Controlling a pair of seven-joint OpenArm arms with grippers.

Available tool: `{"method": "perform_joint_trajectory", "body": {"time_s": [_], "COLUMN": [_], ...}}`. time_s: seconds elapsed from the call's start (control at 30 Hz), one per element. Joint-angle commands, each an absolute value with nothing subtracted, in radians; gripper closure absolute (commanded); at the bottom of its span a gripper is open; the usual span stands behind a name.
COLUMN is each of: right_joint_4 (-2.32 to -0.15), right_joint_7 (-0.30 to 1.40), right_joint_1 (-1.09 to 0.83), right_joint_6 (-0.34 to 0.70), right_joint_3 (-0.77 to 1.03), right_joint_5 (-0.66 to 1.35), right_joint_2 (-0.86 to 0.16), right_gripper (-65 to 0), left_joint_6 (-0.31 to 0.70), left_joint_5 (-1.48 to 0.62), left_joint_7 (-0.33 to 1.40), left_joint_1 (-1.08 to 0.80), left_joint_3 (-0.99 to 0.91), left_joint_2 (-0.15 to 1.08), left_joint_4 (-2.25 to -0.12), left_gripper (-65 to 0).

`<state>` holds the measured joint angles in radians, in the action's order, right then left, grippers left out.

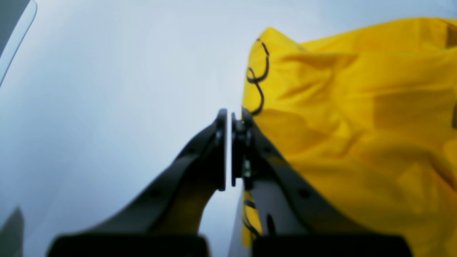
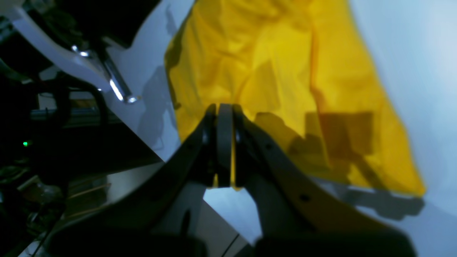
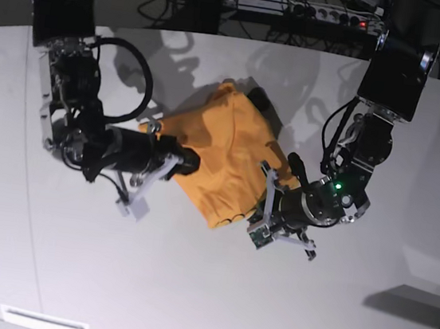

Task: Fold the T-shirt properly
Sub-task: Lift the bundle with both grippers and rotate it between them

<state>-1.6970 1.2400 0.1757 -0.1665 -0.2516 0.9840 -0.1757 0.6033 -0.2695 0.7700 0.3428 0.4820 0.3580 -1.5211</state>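
Pincer [image 2: 225, 142] on the right is clamping the T-shirt [image 3: 225, 153]; left pincer [image 1: 228, 150] is closing beside the hem, possibly missing cloth, risking a lopsided lift.

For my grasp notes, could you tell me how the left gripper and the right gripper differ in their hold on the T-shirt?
The right gripper is shut with yellow cloth showing between its jaws; the left gripper is shut with a thin bare gap, the T-shirt lying against one jaw's outer side, so its hold is unclear. In the base view, the left gripper is by the near hem corner, the right at the opposite side edge. Both have black fingers.
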Motion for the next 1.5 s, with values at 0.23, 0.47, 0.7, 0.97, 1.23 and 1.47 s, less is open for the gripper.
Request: {"method": "perform_joint_trajectory", "body": {"time_s": [0.23, 0.47, 0.7, 0.97, 1.23, 1.47], "right_joint_4": [-1.709, -1.705, -1.563, -1.431, -1.299, -1.228], "right_joint_7": [1.234, 1.234, 1.230, 1.179, 1.179, 1.178], "right_joint_1": [0.108, 0.070, 0.070, 0.157, 0.285, 0.317], "right_joint_6": [-0.163, -0.163, -0.159, -0.159, -0.159, -0.157], "right_joint_3": [-0.245, -0.245, -0.246, -0.252, -0.255, -0.300], "right_joint_5": [1.000, 1.000, 1.000, 0.995, 0.992, 0.990], "right_joint_2": [-0.154, -0.119, -0.093, -0.101, -0.102, -0.102], "right_gripper": [-0.3, -0.3, -0.3, -0.3, -0.3, -0.3], "left_joint_6": [0.602, 0.599, 0.598, 0.598, 0.598, 0.598], "left_joint_5": [-0.272, -0.228, -0.182, -0.186, -0.188, -0.183], "left_joint_7": [0.751, 0.746, 0.662, 0.661, 0.664, 0.665], "left_joint_1": [0.338, 0.348, 0.344, 0.325, 0.245, 0.171], "left_joint_3": [0.498, 0.682, 0.691, 0.691, 0.680, 0.447], "left_joint_2": [0.349, 0.349, 0.354, 0.403, 0.469, 0.476], "left_joint_4": [-1.443, -1.290, -1.201, -1.156, -1.250, -1.276], "left_gripper": [0.0, 0.0, 0.0, 0.0, 0.0, 0.0]}}
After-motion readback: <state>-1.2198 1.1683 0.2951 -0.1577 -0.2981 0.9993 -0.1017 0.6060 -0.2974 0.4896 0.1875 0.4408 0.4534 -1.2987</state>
